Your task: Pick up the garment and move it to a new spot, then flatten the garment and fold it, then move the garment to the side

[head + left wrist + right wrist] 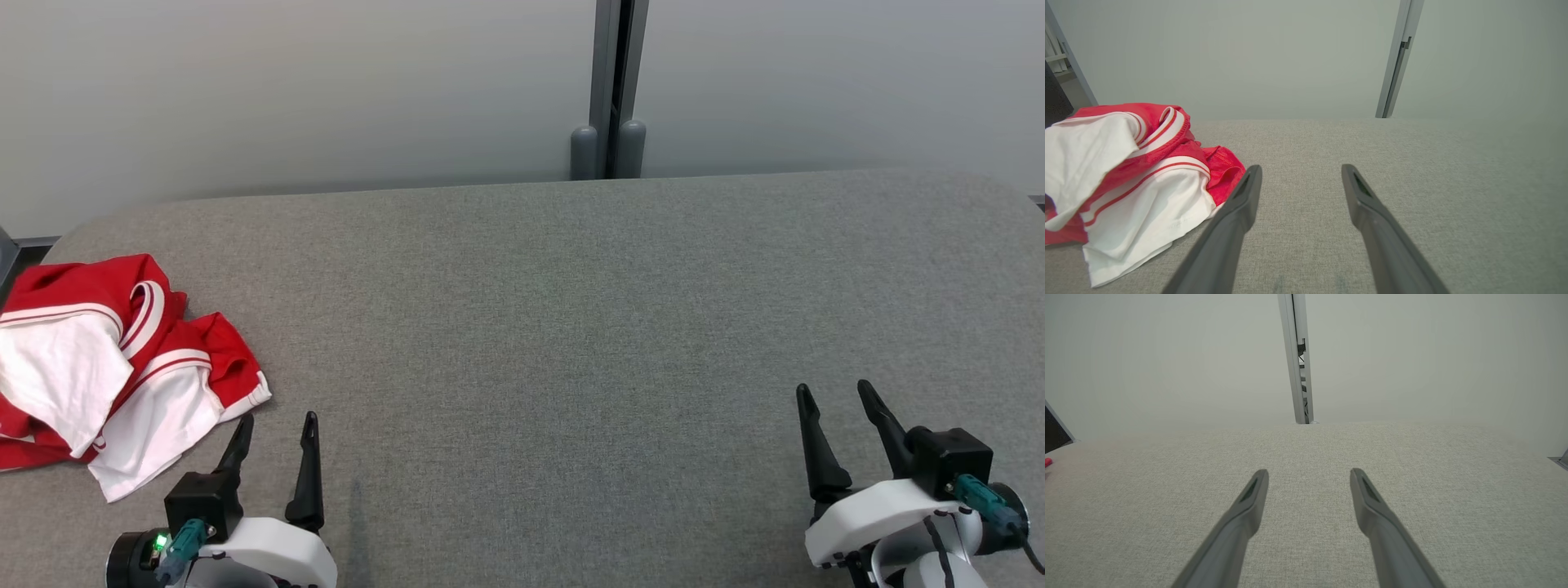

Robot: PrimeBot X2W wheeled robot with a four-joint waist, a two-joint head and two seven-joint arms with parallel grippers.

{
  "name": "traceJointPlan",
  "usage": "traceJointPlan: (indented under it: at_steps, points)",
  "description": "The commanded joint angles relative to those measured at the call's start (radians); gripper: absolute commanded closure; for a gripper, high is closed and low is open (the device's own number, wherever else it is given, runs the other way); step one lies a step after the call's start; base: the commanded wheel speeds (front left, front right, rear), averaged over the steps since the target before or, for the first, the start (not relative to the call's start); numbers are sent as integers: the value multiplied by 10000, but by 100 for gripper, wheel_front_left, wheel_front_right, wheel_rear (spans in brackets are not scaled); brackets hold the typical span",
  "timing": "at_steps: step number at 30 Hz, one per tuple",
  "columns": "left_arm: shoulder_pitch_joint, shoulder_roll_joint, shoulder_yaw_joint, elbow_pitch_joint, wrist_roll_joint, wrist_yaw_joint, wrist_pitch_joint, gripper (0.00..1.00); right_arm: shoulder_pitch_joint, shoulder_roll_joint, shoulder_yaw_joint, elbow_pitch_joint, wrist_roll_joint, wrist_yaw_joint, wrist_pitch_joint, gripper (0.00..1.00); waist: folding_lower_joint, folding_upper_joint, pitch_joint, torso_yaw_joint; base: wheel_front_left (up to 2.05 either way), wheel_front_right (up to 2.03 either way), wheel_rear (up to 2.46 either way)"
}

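Nothing is yet done: the garment (106, 367) lies crumpled on the table (571, 327), both grippers (277, 429) (841, 400) spread wide and empty.

I see a grey fabric table (571, 327) across the lower part of the head view. A pale wall (286, 82) runs along the top, and a grey post (608, 73) stands at top centre with two rounded caps (584, 151) at its foot.

Head view: high, facing forward-down over grey worktop (531, 327). Left wrist view: low, close behind left claw (1301, 171), sharing the near-left red-and-white garment (1135, 192). Right wrist view: low behind right claw (1309, 475), facing far wall (1167, 355).
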Motion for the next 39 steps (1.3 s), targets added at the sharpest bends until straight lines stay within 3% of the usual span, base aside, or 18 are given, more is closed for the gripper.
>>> traceJointPlan:
  at_steps: [1, 18, 39]
  points:
    - [2, 49, 29, -9, 257, 48, -68, 0, -145, -76, 33, -6, -239, 18, -123, 0, 0, -1, 8, 1, 0, 0, 0]
    - [-199, 2, 107, 15, 1069, 73, -297, 0, -238, -85, 129, 72, -1016, 21, -356, 0, 0, -1, 207, 449, 0, 0, 0]
    - [77, -41, 634, 226, 609, 223, -294, 0, -514, -94, 1179, 173, -902, 13, -347, 0, 0, -1, 562, 4218, 0, 0, 0]
